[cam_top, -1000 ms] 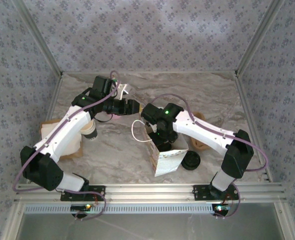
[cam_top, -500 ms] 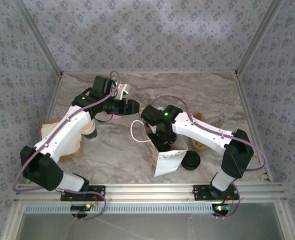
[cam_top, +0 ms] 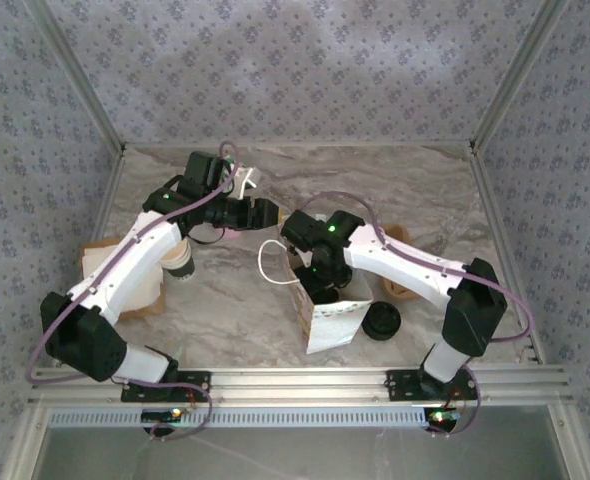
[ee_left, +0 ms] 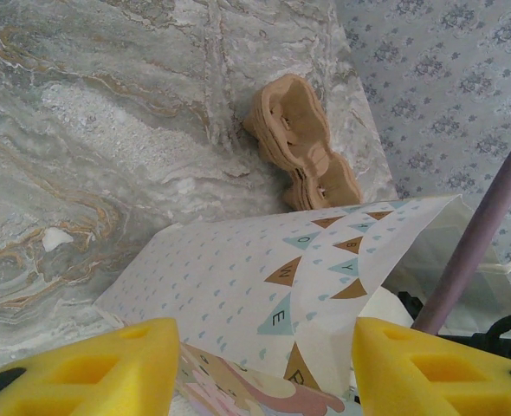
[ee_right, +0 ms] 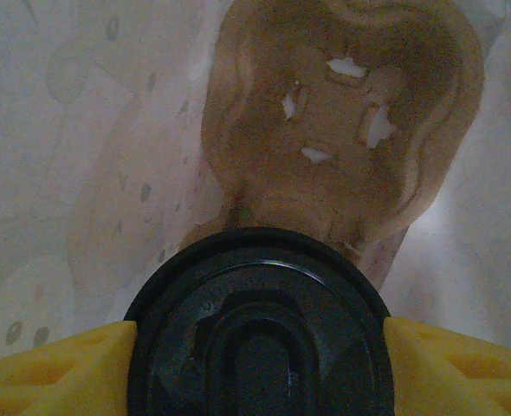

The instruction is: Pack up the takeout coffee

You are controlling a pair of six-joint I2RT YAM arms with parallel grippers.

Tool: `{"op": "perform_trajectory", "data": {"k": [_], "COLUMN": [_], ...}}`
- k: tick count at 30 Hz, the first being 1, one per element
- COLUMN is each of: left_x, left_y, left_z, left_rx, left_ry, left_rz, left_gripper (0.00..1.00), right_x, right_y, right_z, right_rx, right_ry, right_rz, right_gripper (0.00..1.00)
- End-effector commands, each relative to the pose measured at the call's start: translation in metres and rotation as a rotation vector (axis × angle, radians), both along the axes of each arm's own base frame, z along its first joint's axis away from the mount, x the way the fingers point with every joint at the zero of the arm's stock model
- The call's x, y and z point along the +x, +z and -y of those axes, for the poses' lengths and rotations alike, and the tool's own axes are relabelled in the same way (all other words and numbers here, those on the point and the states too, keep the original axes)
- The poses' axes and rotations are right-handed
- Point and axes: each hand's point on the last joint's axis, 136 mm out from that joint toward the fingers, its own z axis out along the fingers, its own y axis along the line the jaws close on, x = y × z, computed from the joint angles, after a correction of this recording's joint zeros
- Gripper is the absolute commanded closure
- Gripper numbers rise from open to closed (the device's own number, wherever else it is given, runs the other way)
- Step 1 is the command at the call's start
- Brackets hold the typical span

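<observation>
Black-lidded cream paper cup clamped in right gripper, left gripper apart; off-centre release over brown pulp carrier could tip it.

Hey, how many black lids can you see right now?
2: one on the takeout coffee held by the right gripper; one black lid on the table right of the white paper bag, possibly a stack hiding more.

Bunting-print paper bag beyond yellow pincer fingers, brown pulp carriers on marble table
</observation>
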Motion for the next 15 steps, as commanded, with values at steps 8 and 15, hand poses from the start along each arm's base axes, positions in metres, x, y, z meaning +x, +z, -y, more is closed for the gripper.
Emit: {"op": "perform_trajectory", "data": {"k": [8,15], "left_x": [0.0011,0.0011], "left_y": [0.0005,0.0004], "left_z": [-0.0042,-0.0044], "left_rx": [0.023,0.023], "left_ry": [0.002,0.002], "left_rz": [0.01,0.009], "left_gripper": [0.46,0.46], "right_x": [-0.0038,-0.0039], "right_y": [-0.0042,-0.004], "right_z": [0.0007,0.0009], "right_rx": [-0.01,-0.01], "right_ry": [-0.004,-0.003], "right_rz": [-0.028,-0.028], "right_gripper": [0.29,0.29]}}
